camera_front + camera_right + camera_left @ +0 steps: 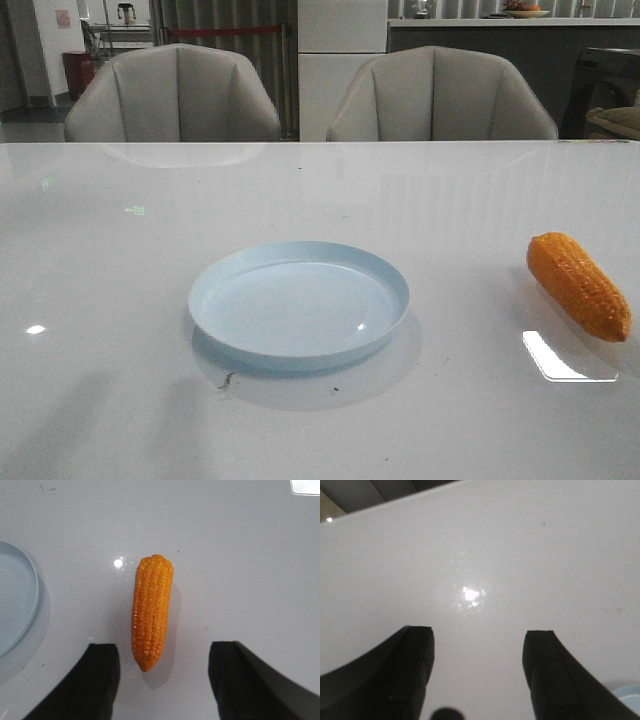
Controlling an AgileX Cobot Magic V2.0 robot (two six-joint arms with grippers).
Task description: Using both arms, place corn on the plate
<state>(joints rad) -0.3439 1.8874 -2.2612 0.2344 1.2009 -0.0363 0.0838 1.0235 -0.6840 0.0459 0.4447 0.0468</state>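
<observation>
The orange corn (579,284) lies on the white table at the right, to the right of the pale blue plate (298,303), which stands empty at the table's middle. In the right wrist view the corn (152,611) lies lengthwise with its tapered tip toward my right gripper (164,650), which is open, empty and hovers just short of it. The plate's rim (31,600) shows at that view's edge. My left gripper (478,636) is open and empty over bare table, with a sliver of the plate (629,696) beside one finger. Neither gripper shows in the front view.
Two grey chairs (172,95) (440,97) stand behind the table's far edge. Ceiling lights glare on the glossy tabletop (560,360) near the corn.
</observation>
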